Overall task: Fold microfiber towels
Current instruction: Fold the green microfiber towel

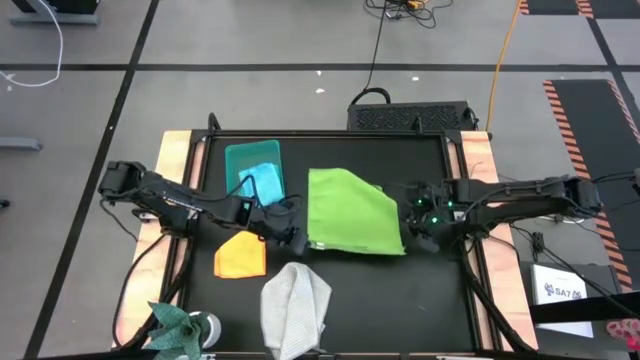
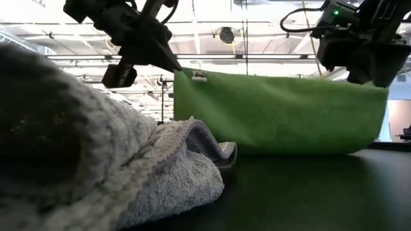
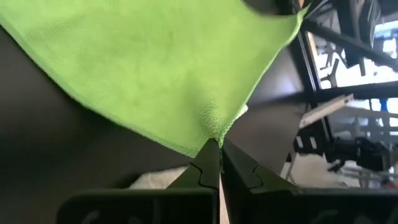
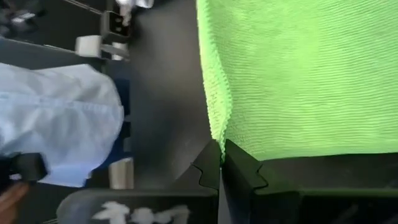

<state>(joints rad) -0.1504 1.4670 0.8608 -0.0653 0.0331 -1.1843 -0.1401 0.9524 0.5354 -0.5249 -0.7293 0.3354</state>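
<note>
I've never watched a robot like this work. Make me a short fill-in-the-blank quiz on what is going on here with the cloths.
1. Both grippers are shut on corners of the ____ towel.
2. The left gripper and right gripper hold that towel ____ the table, hanging between them.
3. The light blue towel lies in the teal ____.
4. The crumpled towel at the table's front edge is light ____.

Missing words: lime green; above; bin; grey

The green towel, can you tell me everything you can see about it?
The green towel is a lime, fuzzy microfiber cloth with a stitched edge and a small tag. It hangs stretched above the black table, lifted by two corners. The left end effector is shut on one corner, the right end effector shut on the other. Its lower edge sags to the table behind the grey towel.
</note>
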